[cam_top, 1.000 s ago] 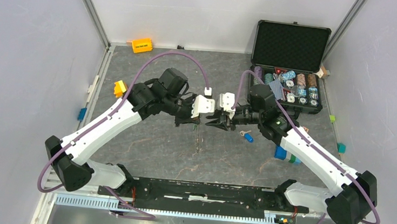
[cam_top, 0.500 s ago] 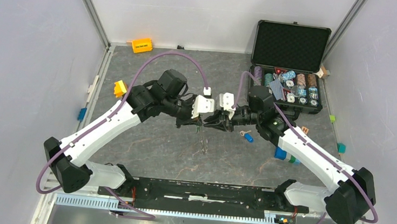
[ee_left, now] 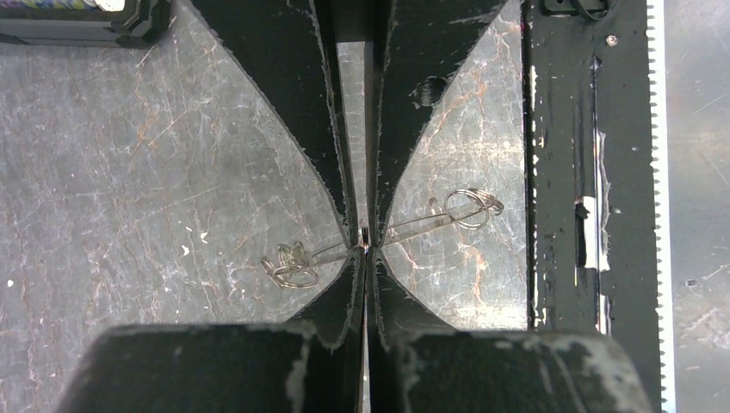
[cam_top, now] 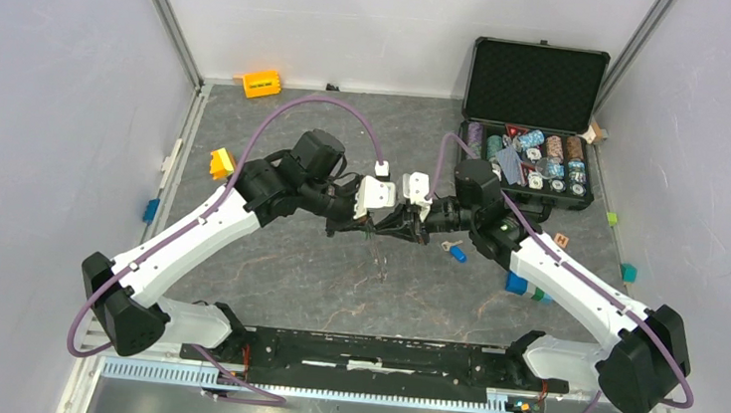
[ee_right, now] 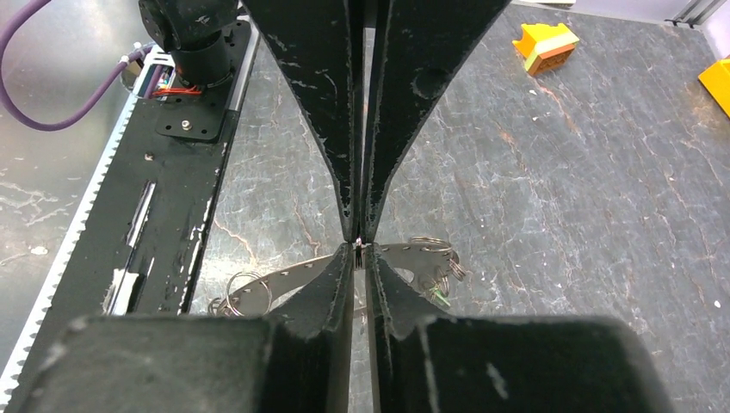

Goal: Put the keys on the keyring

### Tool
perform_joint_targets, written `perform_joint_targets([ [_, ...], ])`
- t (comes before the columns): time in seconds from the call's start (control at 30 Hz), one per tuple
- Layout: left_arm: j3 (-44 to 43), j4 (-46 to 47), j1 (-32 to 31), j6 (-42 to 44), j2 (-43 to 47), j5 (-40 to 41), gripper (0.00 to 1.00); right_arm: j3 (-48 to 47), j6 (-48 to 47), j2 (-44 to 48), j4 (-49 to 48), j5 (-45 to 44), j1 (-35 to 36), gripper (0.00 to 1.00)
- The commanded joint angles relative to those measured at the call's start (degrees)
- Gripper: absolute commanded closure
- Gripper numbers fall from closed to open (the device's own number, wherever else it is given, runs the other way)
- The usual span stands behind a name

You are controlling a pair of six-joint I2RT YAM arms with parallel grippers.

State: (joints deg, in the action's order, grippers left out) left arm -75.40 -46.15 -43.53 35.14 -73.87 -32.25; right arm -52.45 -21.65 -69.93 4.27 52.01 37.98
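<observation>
My left gripper (cam_top: 370,224) and right gripper (cam_top: 388,225) meet tip to tip above the table's middle. Both are shut on the grey metal keyring (ee_right: 405,256), which hangs between them. In the left wrist view my left gripper (ee_left: 363,249) pinches the keyring (ee_left: 422,225) edge-on, with small split rings (ee_left: 290,268) at each end. In the right wrist view my right gripper (ee_right: 360,248) pinches the same rim. A bit of the green key (ee_right: 441,296) hangs from a small ring on the keyring. The blue key (cam_top: 457,254) lies on the table right of the grippers.
An open black case (cam_top: 535,82) with poker chips stands at the back right. Blue and green blocks (cam_top: 526,286) lie beside the right arm. A yellow block (cam_top: 220,164) and an orange block (cam_top: 261,84) lie at the left and back. A black rail (cam_top: 369,352) runs along the near edge.
My right gripper has barely moved; its tips meet the left gripper's tips. The left gripper has barely moved. The blue key has not moved.
</observation>
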Motion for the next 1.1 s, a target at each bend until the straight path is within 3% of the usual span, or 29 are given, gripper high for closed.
perform_joint_targets([
  [0.0, 0.02, 2.92, -0.24, -1.64, 1.79, -2.85, 0.98, 0.07, 0.82, -0.11, -2.10, 0.73, 0.08, 0.89],
  [0.17, 0.85, 4.11, -0.19, -2.11, 2.39, -3.08, 0.98, 0.74, 1.26, -0.12, -2.87, 0.09, 0.08, 1.00],
  [0.33, 2.95, 6.73, -0.06, -2.17, 4.19, -3.21, 0.98, 1.03, 0.35, 0.69, -2.60, -2.26, 0.08, 1.00],
  [0.53, 5.84, 10.65, 1.42, -2.65, 6.79, -3.77, 0.83, 0.94, 0.29, 2.12, -2.40, -2.44, -0.16, 1.00],
  [0.67, 7.02, 12.58, 4.43, -4.16, 8.07, -7.35, 0.59, 0.77, 1.48, 3.21, -3.11, -1.57, -0.94, 1.00],
  [0.8, 9.80, 17.45, 7.93, -6.81, 10.14, -11.02, 0.45, -0.12, 4.10, 3.23, -3.85, 0.71, -2.11, 1.00],
  [1.07, 18.52, 33.94, 12.15, -13.21, 11.35, -21.96, 0.43, -1.17, 13.61, 2.96, -11.89, 6.43, -4.29, 1.00],
])
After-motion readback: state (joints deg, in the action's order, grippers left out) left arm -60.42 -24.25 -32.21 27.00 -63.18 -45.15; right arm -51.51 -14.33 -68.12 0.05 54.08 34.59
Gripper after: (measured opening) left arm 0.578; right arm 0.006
